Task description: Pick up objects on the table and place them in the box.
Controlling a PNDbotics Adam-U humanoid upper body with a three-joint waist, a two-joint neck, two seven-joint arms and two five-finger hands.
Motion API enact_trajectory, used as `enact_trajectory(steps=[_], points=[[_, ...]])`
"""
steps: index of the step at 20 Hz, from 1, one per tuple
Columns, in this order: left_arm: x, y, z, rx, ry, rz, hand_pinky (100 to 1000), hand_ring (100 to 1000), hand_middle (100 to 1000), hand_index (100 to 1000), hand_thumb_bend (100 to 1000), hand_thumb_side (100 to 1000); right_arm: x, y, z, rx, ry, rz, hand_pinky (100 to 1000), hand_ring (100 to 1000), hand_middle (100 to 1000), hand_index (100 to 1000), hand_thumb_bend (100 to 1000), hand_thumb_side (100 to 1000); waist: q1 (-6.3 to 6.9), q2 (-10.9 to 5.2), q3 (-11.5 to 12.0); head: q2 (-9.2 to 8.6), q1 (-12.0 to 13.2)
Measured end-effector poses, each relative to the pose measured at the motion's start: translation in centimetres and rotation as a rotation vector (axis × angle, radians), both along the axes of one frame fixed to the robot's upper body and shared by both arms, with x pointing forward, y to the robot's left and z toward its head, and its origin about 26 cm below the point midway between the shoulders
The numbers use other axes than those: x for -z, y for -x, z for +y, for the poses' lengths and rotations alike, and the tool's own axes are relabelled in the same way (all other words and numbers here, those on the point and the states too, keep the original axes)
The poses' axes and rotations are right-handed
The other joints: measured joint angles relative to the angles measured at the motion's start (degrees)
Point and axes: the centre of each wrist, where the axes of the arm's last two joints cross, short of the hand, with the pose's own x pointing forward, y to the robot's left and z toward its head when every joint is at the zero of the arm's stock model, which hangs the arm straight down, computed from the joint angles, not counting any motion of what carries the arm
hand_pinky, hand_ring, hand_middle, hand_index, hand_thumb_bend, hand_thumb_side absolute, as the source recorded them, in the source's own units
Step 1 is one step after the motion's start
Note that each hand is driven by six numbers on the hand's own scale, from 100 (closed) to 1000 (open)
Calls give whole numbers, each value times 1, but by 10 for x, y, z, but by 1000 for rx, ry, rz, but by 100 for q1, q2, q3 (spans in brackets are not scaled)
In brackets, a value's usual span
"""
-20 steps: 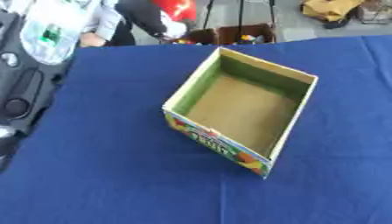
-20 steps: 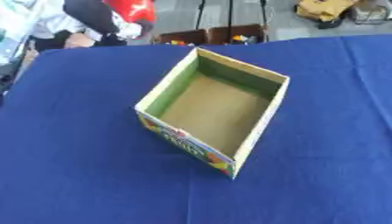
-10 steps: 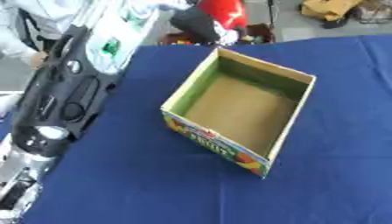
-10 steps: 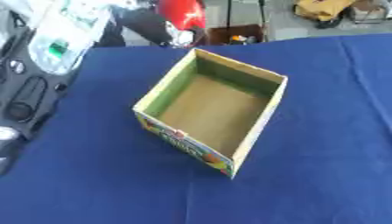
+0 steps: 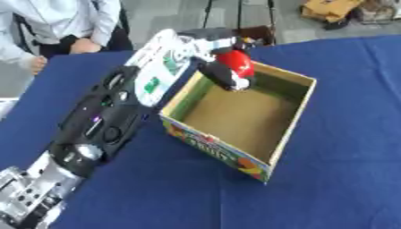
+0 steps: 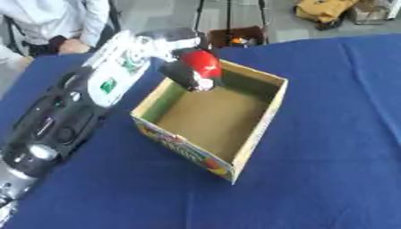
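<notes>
We recorded one open cardboard box (image 5: 270, 134), printed front, at the frame's centre on a blue tablecloth (image 5: 337, 188), its inside bare. One red rounded object (image 5: 235, 63) was logged above the box's upper left corner, held in the left hand (image 5: 222, 71), whose dark fingers (image 6: 181, 76) curled around it. The left arm (image 5: 102, 120) crossed from the lower left of the frame.

A round red object (image 5: 236, 64) sits in the curled fingers of the left robot hand (image 5: 223, 74), over the far corner of the open cardboard box (image 5: 278, 141), whose brown floor lies bare.
</notes>
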Motion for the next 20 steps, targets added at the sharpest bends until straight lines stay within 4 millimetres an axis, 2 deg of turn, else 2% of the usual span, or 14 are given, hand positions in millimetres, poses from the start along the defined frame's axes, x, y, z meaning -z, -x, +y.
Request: enact_trajectory(steps=[1,3,4,8,12,14,17,20], points=[[5,-3,1,5,1,20,209,528,628,829,191,382,0,0,0,0,0,0,745,749,717,820,100,1000,0,0,-9,1,-4],[14,-7,2,23,8,58,224,552,652,855,293,422,0,0,0,-2,-1,0,746,749,717,820,100,1000,13,0,-26,2,-14],[17,-9,3,32,11,76,260,590,678,870,356,459,0,0,0,-2,-2,0,746,749,717,820,100,1000,20,0,-36,2,-22],[26,-15,6,69,23,132,330,674,733,913,425,526,0,0,1,-4,-6,0,746,749,717,821,100,1000,24,1,-48,3,-28],[32,-17,8,93,26,160,342,696,755,942,432,529,1,0,1,-5,-8,1,746,749,717,821,100,1000,24,1,-48,5,-29],[32,-18,10,98,30,157,369,725,772,973,483,554,1,0,1,-5,-8,1,746,749,717,821,100,1000,24,1,-52,6,-29],[33,-19,10,103,34,151,462,788,798,989,538,610,1,0,1,-5,-8,1,746,749,717,821,100,1000,24,1,-59,7,-29],[29,-17,10,112,44,124,402,755,786,984,480,590,1,0,1,-5,-8,2,746,749,717,821,100,1000,24,1,-55,9,-30]])
